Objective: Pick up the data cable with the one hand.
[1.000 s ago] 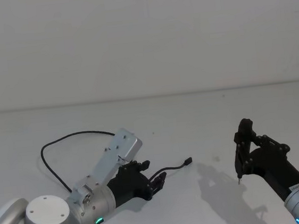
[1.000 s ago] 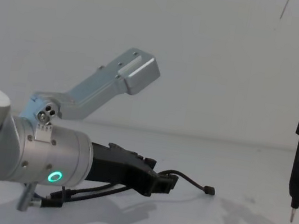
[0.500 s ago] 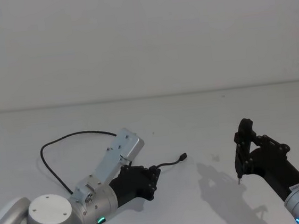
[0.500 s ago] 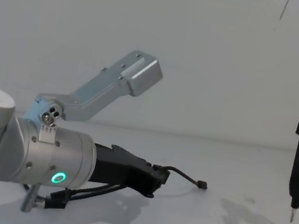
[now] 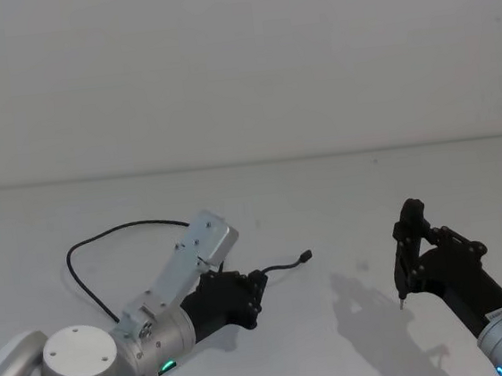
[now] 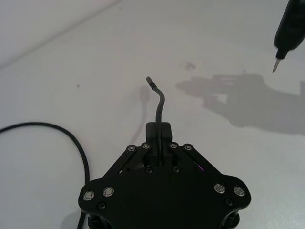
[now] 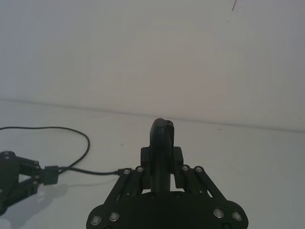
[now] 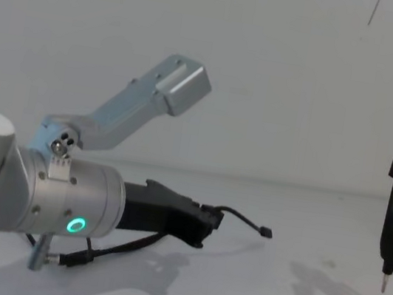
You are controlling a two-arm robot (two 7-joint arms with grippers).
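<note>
Left gripper (image 5: pixel 254 286) pinches the data cable (image 5: pixel 282 265) near one plug; that short end juts forward, raised off the white table (image 5: pixel 324 198). Right gripper (image 5: pixel 410 248) hangs parked well apart.

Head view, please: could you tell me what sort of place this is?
Probably a robotics lab test bench: a plain white table against a bare white wall, with the left hand clamping the data cable.

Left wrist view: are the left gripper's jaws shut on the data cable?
Yes, the left gripper has its jaws shut on the data cable, its plug end sticking out ahead.
</note>
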